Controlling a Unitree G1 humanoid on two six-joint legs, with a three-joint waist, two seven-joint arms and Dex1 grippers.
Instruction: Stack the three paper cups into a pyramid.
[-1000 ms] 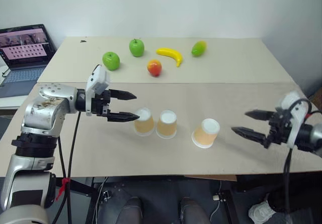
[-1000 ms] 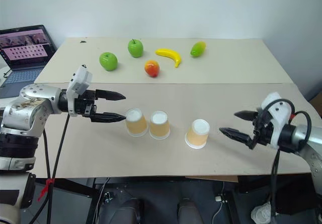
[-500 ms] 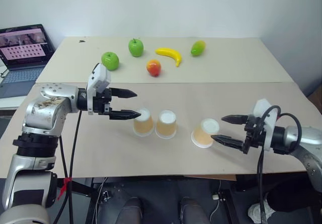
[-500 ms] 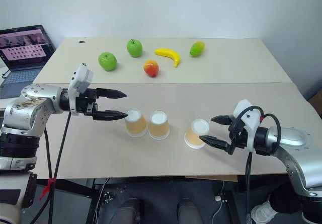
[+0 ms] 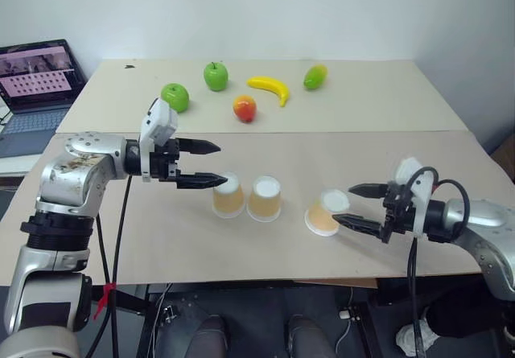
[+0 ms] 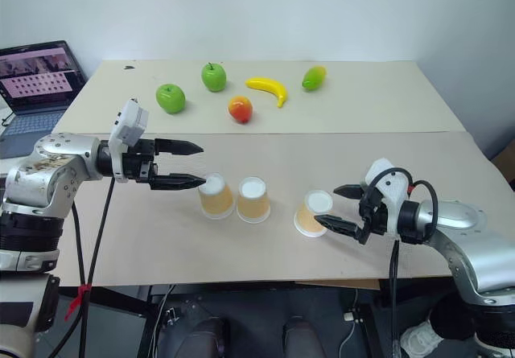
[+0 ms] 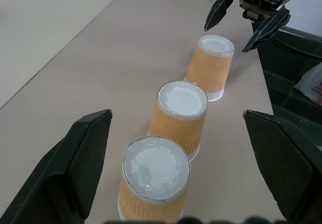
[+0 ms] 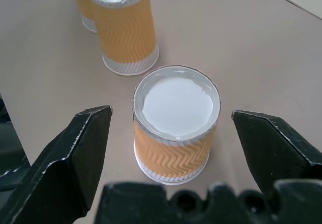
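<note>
Three paper cups stand upside down in a row on the tan table (image 5: 402, 165): a left cup (image 5: 228, 196), a middle cup (image 5: 265, 199) close beside it, and a right cup (image 5: 325, 212) set apart. My left gripper (image 5: 212, 163) is open and hovers just left of the left cup, its lower fingertip near that cup's top. My right gripper (image 5: 344, 203) is open at the right cup. In the right wrist view that cup (image 8: 176, 123) sits between the two spread fingers, with nothing gripped.
Along the far table lie two green apples (image 5: 175, 96) (image 5: 215, 76), a red-orange fruit (image 5: 245, 109), a banana (image 5: 269, 88) and a green-yellow mango (image 5: 315, 76). An open laptop (image 5: 36, 84) sits off the left side. The table's front edge runs a little in front of the cups.
My right gripper has come in from the right, still open, and now flanks the right cup. The left gripper and all three cups stayed put.
</note>
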